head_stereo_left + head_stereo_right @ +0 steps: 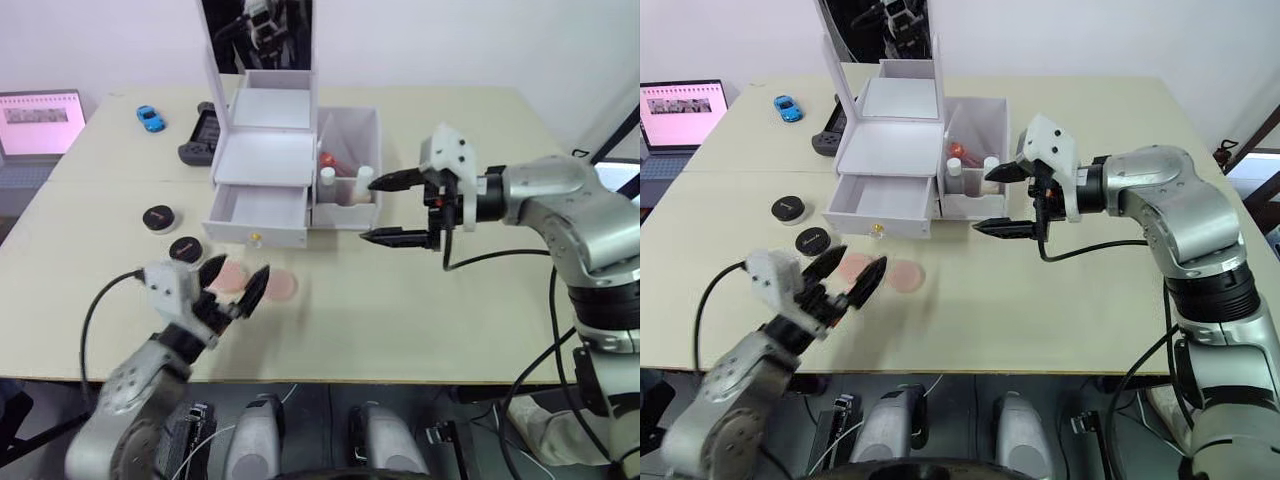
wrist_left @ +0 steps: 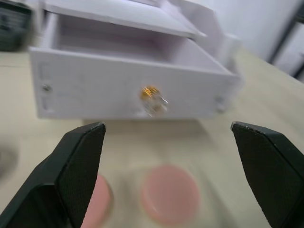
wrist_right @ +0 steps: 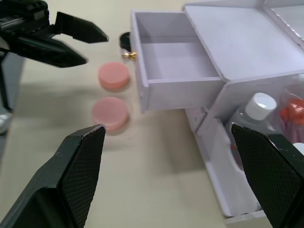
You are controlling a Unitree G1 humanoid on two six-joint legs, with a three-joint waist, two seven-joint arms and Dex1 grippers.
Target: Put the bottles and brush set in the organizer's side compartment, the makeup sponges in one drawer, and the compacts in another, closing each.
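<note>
Centrally placed on the pale surface point(image 1: 420, 310): white organizer point(image 1: 262, 150) with upright mirror point(image 1: 258, 30), lower drawer point(image 1: 256, 215) pulled out with gold knob point(image 1: 256, 238) on its front, interior bare. Attached on the robot's right of the drawers: side compartment point(image 1: 350, 165), holding white-capped bottles point(image 1: 328, 180) and something red, too small to identify. Just in front of the open drawer: two pink makeup sponges point(image 3: 111, 95), lying side by side, flat on the surface. Further toward the robot's left: two black compacts point(image 1: 800, 225), near each other, apart from the sponges. Left end effector point(image 1: 232, 285) hovering low over the sponges, fingers spread wide, nothing between them. Right end effector point(image 1: 395, 208) raised just beside the side compartment's front, fingers likewise spread, holding nothing. At the far left: open laptop point(image 1: 40, 125), small blue toy car point(image 1: 151, 118), dark handheld device point(image 1: 200, 135) beside the organizer.
</note>
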